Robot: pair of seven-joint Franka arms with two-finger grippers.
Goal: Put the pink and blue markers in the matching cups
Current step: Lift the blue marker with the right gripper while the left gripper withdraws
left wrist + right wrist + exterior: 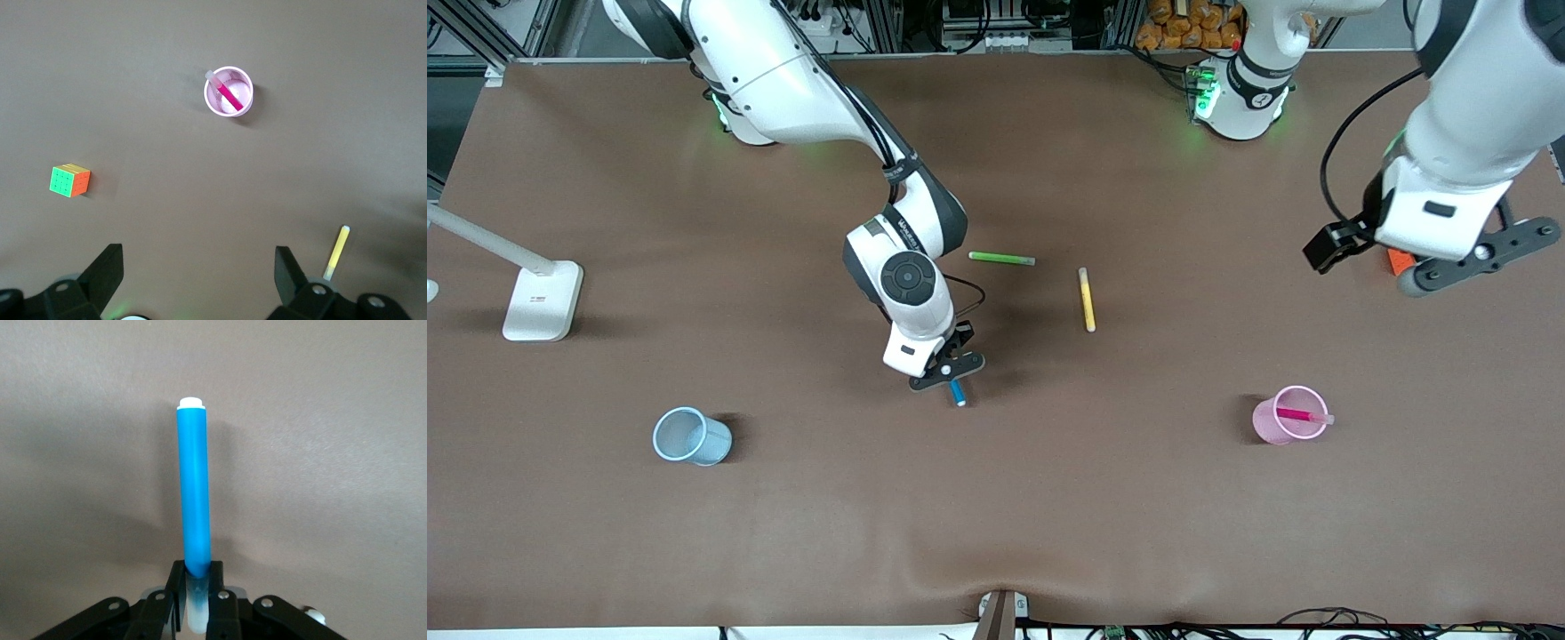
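My right gripper (pixel 950 373) is low over the middle of the table, shut on the clear-capped end of the blue marker (pixel 959 393). In the right wrist view the blue marker (pixel 193 493) sticks straight out from the right gripper (pixel 197 579), white end outermost. The pink marker (pixel 1303 415) leans inside the pink cup (pixel 1267 425) toward the left arm's end. The pale blue cup (pixel 713 444) stands toward the right arm's end with nothing in it. My left gripper (pixel 1463 265) hangs open and high near its base, holding nothing; its view shows the pink cup (pixel 244 110) and pink marker (pixel 229 95) below the left gripper (pixel 198 259).
A green marker (pixel 1001 259) and a yellow marker (pixel 1087 300) lie farther from the front camera than the blue marker. A colour cube (pixel 69 181) sits under the left arm. A white stand (pixel 541 300) is at the right arm's end.
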